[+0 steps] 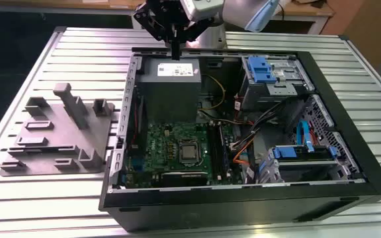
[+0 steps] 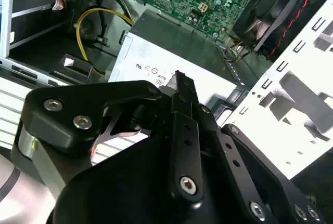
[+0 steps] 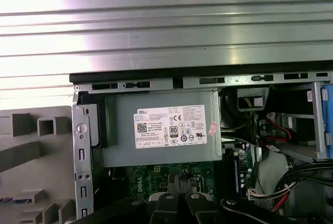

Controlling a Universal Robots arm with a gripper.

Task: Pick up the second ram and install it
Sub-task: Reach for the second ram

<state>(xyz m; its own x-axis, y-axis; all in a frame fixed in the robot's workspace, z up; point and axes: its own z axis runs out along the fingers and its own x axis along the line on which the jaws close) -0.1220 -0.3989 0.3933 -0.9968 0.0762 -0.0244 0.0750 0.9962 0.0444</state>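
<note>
Exterior view shows your jaws shut on nothing, pointing down; keep them plumb and untwisted.

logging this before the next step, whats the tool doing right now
The tool is shut on nothing, its own dark fingers hanging down above the power supply.

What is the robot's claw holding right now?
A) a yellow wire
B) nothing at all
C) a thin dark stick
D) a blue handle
B: in the exterior view the gripper is shut on nothing at all, its own dark fingers pointing down over the far edge of the grey power supply.
</note>
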